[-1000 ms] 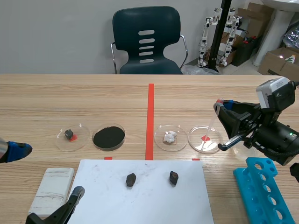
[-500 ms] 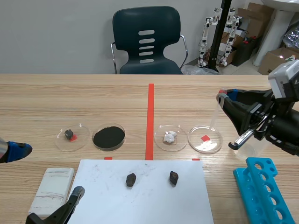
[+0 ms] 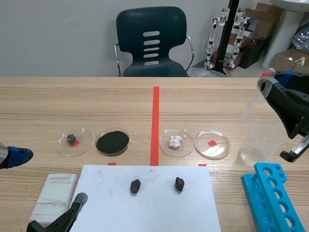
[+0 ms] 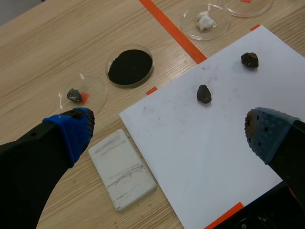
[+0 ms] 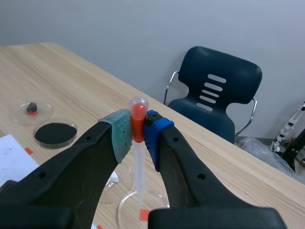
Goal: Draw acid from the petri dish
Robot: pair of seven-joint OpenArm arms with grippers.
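The clear petri dish [image 3: 211,144] with a red mark under it lies right of the red tape line. My right gripper [image 3: 271,82] is raised at the right, past the dish, shut on a plastic pipette [image 3: 267,74] just under its bulb. The pipette's tube slants down and to the left, toward a clear beaker [image 3: 254,145]. In the right wrist view the pipette [image 5: 138,112] stands pinched between the pads, held by my right gripper [image 5: 138,129], with the petri dish [image 5: 125,210] below its tip. My left gripper [image 3: 50,176] is open, low at the left, with nothing between its fingers [image 4: 71,129].
A dish with white lumps [image 3: 176,142], a dish of black powder [image 3: 112,141] and a dish with a small rock [image 3: 74,141] stand in a row. Two dark rocks [image 3: 135,186] lie on white paper [image 3: 154,208]. A white block [image 3: 54,195] is front left, a blue tube rack [image 3: 273,198] front right.
My right gripper has lifted the pipette out of the petri dish and carried it up and to the right, over by the beaker. The left arm has kept still.
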